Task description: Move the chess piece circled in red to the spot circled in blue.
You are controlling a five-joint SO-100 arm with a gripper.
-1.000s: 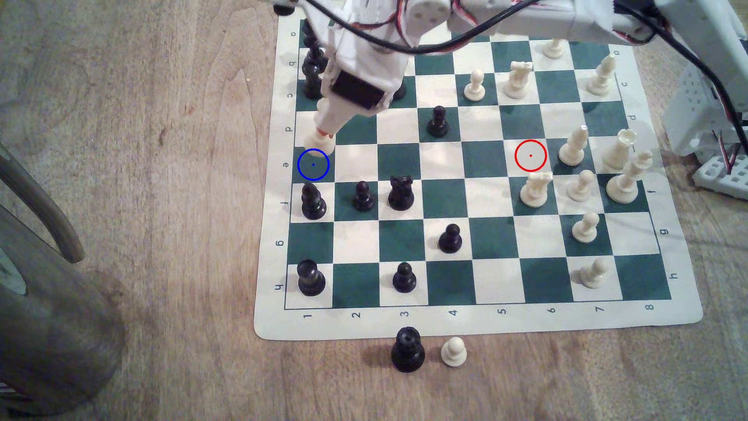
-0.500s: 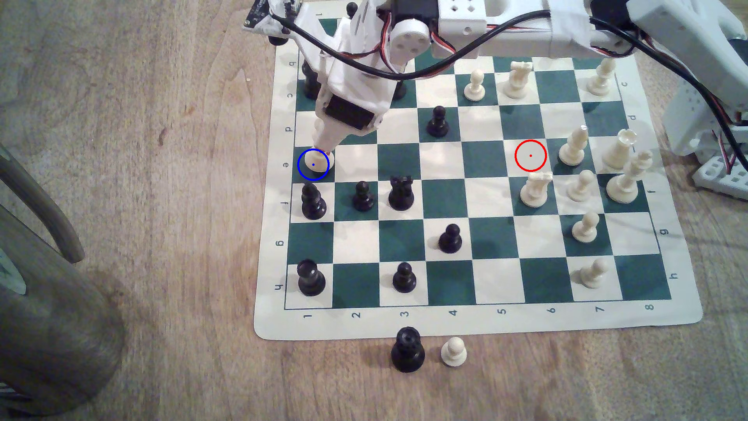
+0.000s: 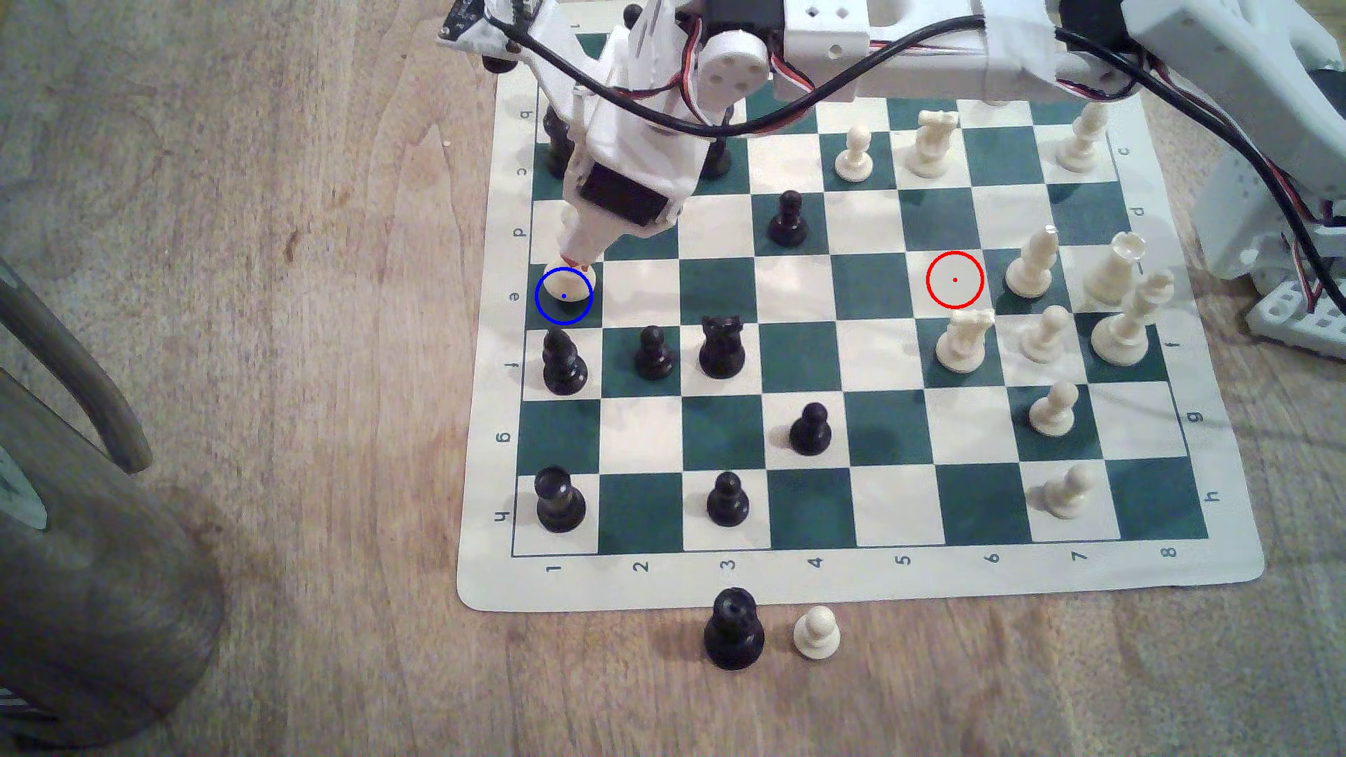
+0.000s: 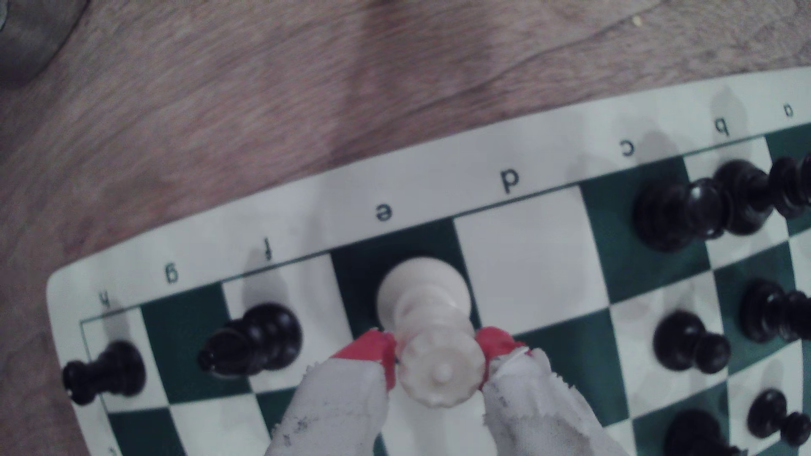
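Note:
The chess piece circled in red (image 3: 570, 285) is a cream piece with a notched round crown. Its wide base sits inside the blue ring on the dark green spot circled in blue (image 3: 559, 314), at the board's edge on the exterior view's left. My gripper (image 3: 580, 259) reaches down onto it from above and is shut on its crown. In the wrist view the red-tipped fingers (image 4: 368, 350) press both sides of the crown (image 4: 441, 372), with the base (image 4: 417, 280) over the dark square at letter e. I cannot tell whether the base touches the board. The red ring (image 3: 955, 279) marks an empty white square.
Black pieces stand close by in the row nearer the camera: one (image 3: 563, 362) right beside the blue ring, a pawn (image 3: 653, 353) and a rook (image 3: 721, 348). More black pieces (image 3: 557, 145) stand behind the arm. A black piece (image 3: 733, 629) and a cream pawn (image 3: 816, 633) lie off the board.
My gripper has come down and toward the camera with the cream piece, from the white square's edge into the blue ring. Over the last half second it barely shifted.

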